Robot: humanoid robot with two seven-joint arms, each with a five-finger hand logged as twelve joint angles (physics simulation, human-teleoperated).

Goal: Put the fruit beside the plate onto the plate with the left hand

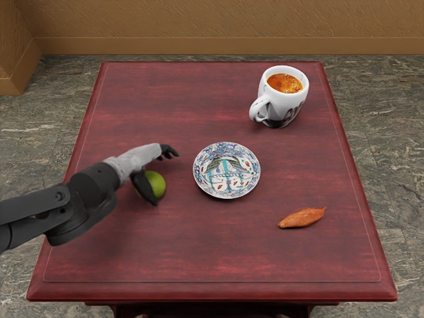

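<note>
Green fruit = lime (157,185), down on the red wooden table (199,252), just left of the plate (226,169), not touching it. Not on the plate yet. Left hand (143,163) draped over the lime from the left, loosely spread, gripping nothing as far as visible. Thumb (147,192) dropped across the lime's near-left face, fingers (168,152) pointing past its top toward the plate.

Risks from here:
- Round and smooth-looking, so likely to squirt out or roll if closed off-centre. Could roll toward the near edge or into the plate rim.
- Carrying with the fingers leading could nudge or shove the plate; looks shallow and light.
- Releasing high could bounce the lime off the dish and back onto the table.
- Wrong-target risk low: orange-brown root-like item (303,217) well apart to the front right, mug (279,98) of reddish liquid far back right. Neither in the path.

Hard to make out:
- Left part of the lime covered by thumb and palm; can't confirm contact.
- Can't judge hand height above the table from one slanted view.
- Right arm nowhere in frame.
</note>
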